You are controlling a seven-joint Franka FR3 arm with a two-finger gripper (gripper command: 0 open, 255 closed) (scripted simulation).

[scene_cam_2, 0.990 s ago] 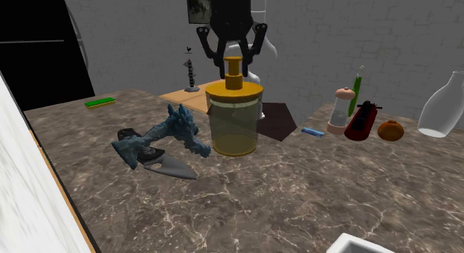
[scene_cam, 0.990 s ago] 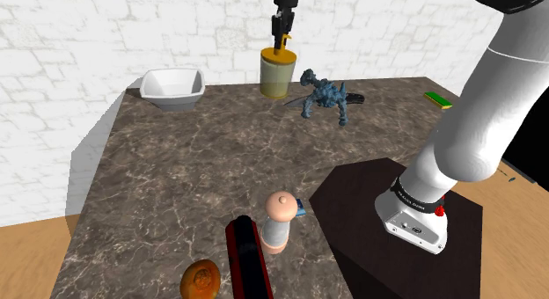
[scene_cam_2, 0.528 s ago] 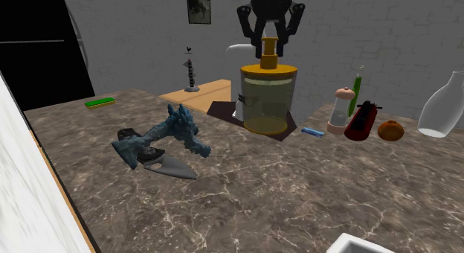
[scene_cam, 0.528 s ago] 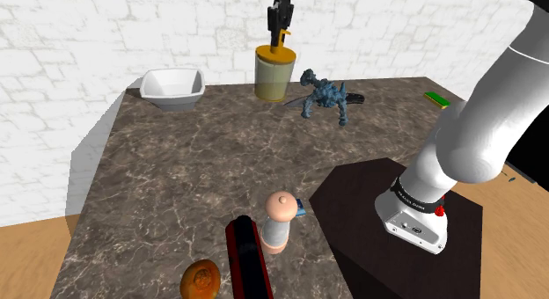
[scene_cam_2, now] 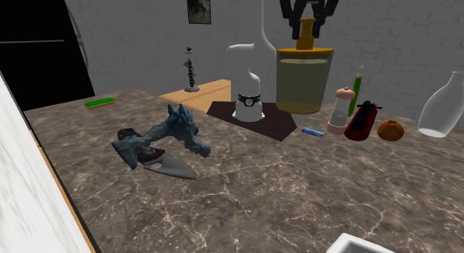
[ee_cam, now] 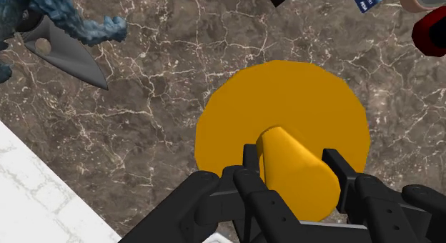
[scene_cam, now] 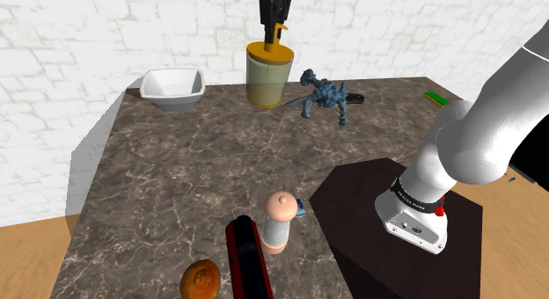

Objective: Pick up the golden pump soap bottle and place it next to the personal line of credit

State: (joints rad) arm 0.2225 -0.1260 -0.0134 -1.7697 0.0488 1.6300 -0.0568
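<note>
Gripper (ee_cam: 293,163) fingers clamped on pump neck of soap bottle (scene_cam: 266,77), held aloft beside dragon figurine (scene_cam: 324,95); carry upright, slow, clear of figurine.

The marbled table (scene_cam: 176,165) is overlooked from high up, beside and a little behind the stand (scene_cam: 369,200), in the shoulder view, which is faced toward the white brick wall (scene_cam: 106,33). In the second exterior view the table is taken low, near tabletop height, from that wall's side and faced back toward the stand. The wrist view is aimed straight down along the gripper (ee_cam: 291,157), close over the soap bottle (ee_cam: 282,113). The soap bottle and the blue dragon figurine (scene_cam_2: 172,132) are shared by all three views.
</note>
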